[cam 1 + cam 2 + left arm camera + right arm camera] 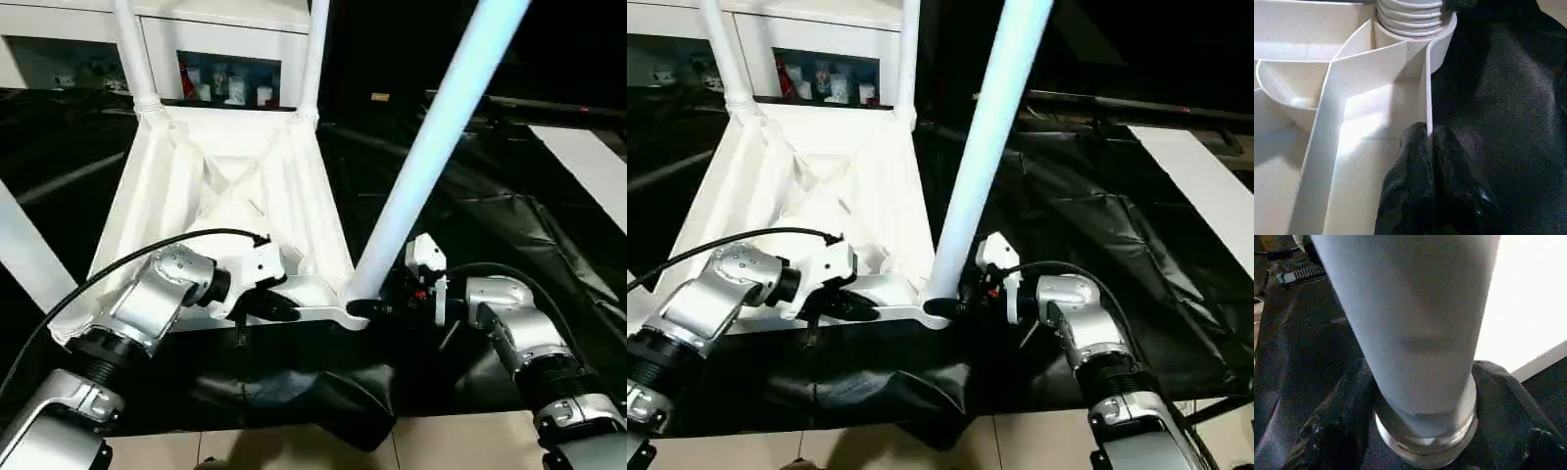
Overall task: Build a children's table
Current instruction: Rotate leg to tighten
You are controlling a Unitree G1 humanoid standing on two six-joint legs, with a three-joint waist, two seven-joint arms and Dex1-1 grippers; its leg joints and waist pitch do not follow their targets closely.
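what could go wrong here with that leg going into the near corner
The leg leans away from upright at the near corner socket, so it may seat crooked or jam. The left gripper pinches only the thin edge wall of the table top; it could slip and let the top shift on the black sheet.

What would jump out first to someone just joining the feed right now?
First, the long white leg slanting up from the near right corner socket of the upturned table top, with the right tool at its base. Next, the left tool pinched on the top's near edge rim beside that corner. Two more legs stand in the far corners, all on black sheeting.
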